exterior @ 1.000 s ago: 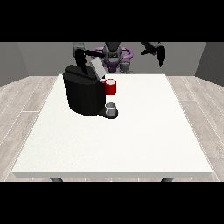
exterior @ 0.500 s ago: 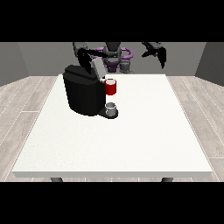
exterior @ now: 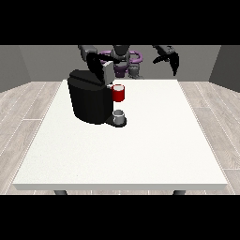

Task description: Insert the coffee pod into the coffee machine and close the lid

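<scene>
Table (exterior: 140,154) fills most of the front view, white and broad, with the coffee machine (exterior: 90,98) standing near its far corner at the view's left. The machine's lid (exterior: 108,72) stands raised and tilted at its top, so the closing step looks to be the one in hand. A red thing at the machine (exterior: 118,93) sits at its front, and below it a grey thing (exterior: 119,115) rests on the machine's base; I cannot tell whether that is the pod. The hand at the view's left (exterior: 96,64) is against the lid's left side, pushing it, though whether its fingers are open or curled cannot be told. The hand at the view's right (exterior: 169,57) is held high and well apart from the machine, fingers drooping relaxed and gripping nothing. Closing well probably means pushing the raised lid from its left side over to the right, taking care the machine does not slide.
</scene>
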